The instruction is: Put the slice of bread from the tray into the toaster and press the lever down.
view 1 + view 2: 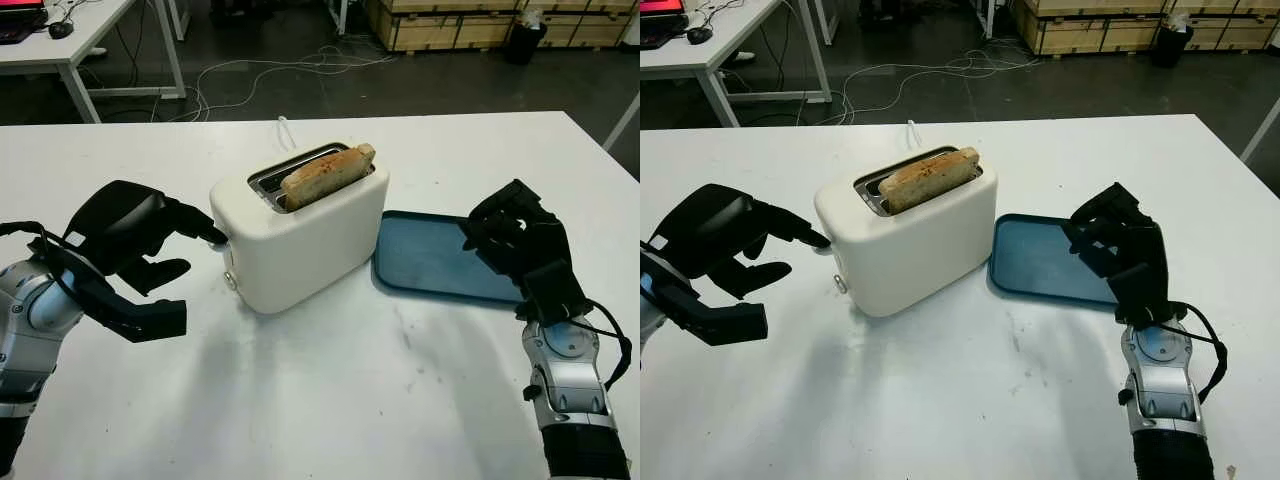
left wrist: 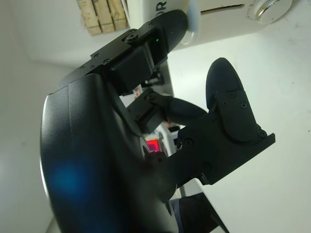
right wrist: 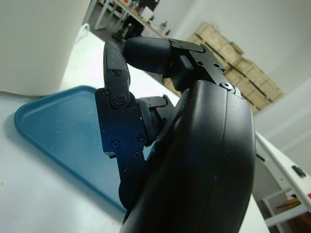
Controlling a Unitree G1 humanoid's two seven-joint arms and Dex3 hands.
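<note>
The left hand [image 1: 150, 250] is hovering at the nine o'clock side of the toaster [image 1: 300, 235], one finger [image 2: 165, 29] reaching out and touching the lever [image 2: 193, 26] on the toaster's end face; it is grasping nothing. The toaster is standing on the white counter [image 1: 330, 400] with the slice of bread [image 1: 328, 176] sticking up out of its slot. At the toaster's three o'clock, the blue tray [image 1: 430, 255] is lying just beside it. The right hand [image 1: 515, 240] is hanging over the tray's three o'clock end, fingers curled and holding nothing.
</note>
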